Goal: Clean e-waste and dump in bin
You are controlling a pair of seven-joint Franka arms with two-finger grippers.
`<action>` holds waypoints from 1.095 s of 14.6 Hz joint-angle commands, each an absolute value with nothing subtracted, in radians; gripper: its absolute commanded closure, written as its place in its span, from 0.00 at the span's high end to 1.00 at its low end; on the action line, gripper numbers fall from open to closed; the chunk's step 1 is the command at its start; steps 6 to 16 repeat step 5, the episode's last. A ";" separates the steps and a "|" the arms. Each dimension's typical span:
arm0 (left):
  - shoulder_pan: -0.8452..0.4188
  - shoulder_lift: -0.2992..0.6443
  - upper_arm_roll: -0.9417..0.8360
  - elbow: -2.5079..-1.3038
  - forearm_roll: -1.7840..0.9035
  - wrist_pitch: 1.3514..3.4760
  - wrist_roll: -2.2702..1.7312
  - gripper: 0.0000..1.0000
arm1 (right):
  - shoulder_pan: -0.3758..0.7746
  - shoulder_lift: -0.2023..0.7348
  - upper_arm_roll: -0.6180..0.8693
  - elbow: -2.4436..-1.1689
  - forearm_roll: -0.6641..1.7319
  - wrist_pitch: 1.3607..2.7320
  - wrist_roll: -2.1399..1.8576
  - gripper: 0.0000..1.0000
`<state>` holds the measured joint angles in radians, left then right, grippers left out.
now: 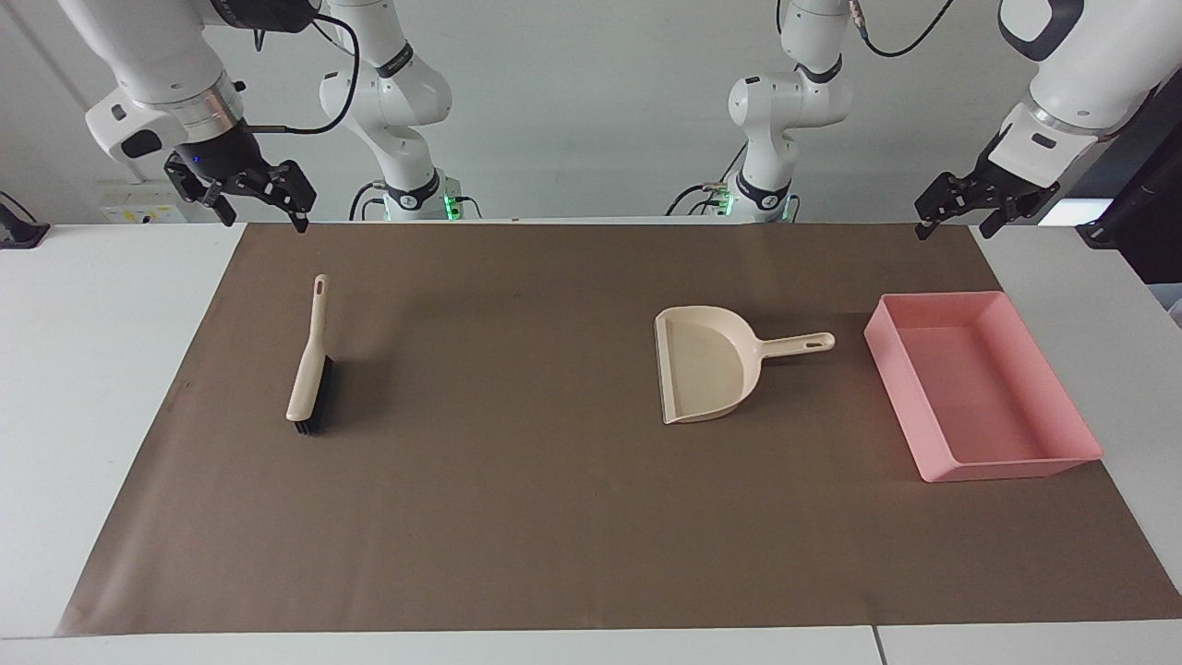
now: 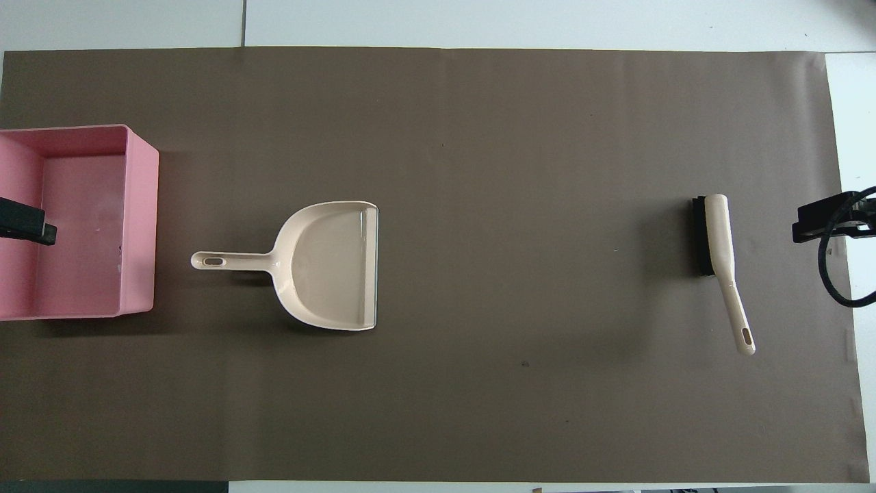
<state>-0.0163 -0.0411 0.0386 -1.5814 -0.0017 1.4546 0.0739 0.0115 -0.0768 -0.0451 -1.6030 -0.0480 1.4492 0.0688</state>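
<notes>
The pink bin (image 1: 1002,460) (image 2: 140,226) sits on the brown mat at the left arm's end. On its floor, by the wall beside the dustpan, lie tiny specks (image 2: 120,252); I cannot tell whether they are the e-waste. The beige dustpan (image 1: 706,365) (image 2: 328,267) lies flat beside the bin, its handle pointing at it. A beige brush (image 1: 309,369) (image 2: 718,236) with black bristles lies at the right arm's end. My left gripper (image 1: 954,222) hangs open and empty, high over the bin. My right gripper (image 1: 263,211) hangs open and empty above the middle of the mat's end by the brush.
The brown mat (image 1: 517,517) covers most of the white table (image 1: 102,369). A tiny dark speck (image 2: 525,363) lies on the mat between dustpan and brush, nearer the robots. A black cable (image 2: 831,281) loops from the right arm.
</notes>
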 commanded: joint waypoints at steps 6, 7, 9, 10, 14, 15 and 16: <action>-0.008 -0.071 0.035 -1.620 -0.009 1.477 0.055 0.99 | 0.011 -0.097 -0.044 -1.631 -0.046 1.468 0.051 1.00; -0.008 -0.071 0.035 -1.620 -0.009 1.477 0.055 0.99 | 0.011 -0.097 -0.044 -1.631 -0.046 1.468 0.051 1.00; -0.008 -0.071 0.035 -1.620 -0.009 1.477 0.055 0.99 | 0.011 -0.097 -0.044 -1.631 -0.046 1.468 0.051 1.00; -0.008 -0.071 0.035 -1.620 -0.009 1.477 0.055 0.99 | 0.011 -0.097 -0.044 -1.631 -0.046 1.468 0.051 1.00; -0.008 -0.071 0.035 -1.620 -0.009 1.477 0.055 0.99 | 0.011 -0.097 -0.044 -1.631 -0.046 1.468 0.051 1.00; -0.008 -0.071 0.035 -1.620 -0.009 1.477 0.055 0.99 | 0.011 -0.097 -0.044 -1.631 -0.046 1.468 0.051 1.00; -0.008 -0.071 0.035 -1.620 -0.009 1.477 0.055 0.99 | 0.011 -0.097 -0.044 -1.631 -0.046 1.468 0.051 1.00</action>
